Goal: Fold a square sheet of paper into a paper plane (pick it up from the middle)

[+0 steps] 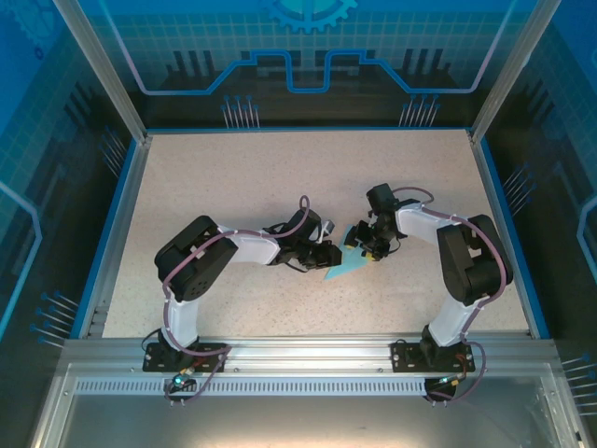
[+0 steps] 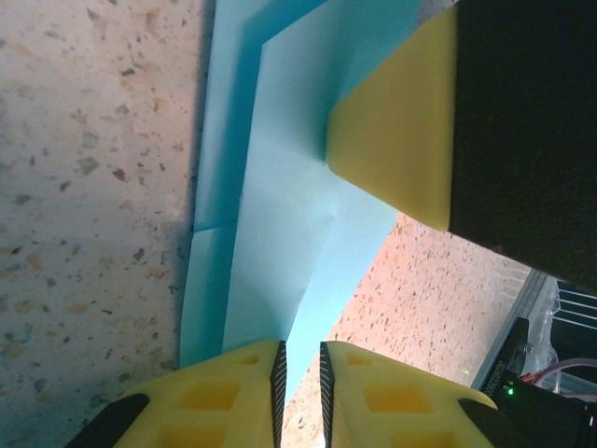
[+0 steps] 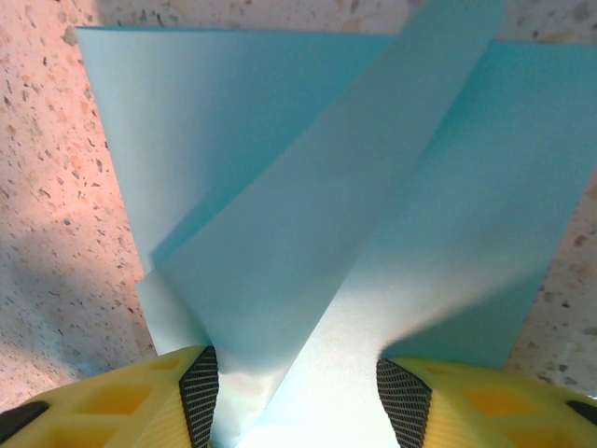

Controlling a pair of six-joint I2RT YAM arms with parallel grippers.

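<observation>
One blue paper [image 3: 448, 187], partly folded; left claw [image 2: 300, 387] closing at edge; right claw [image 3: 297, 397] wide astride flap.

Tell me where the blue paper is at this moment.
In the top view, the partly folded sheet of paper lies near the middle of the table, between the left gripper and the right gripper. The left one is still closing at its edge.

Blue paper [image 1: 345, 269] on speckled table [image 1: 233, 187]
</observation>
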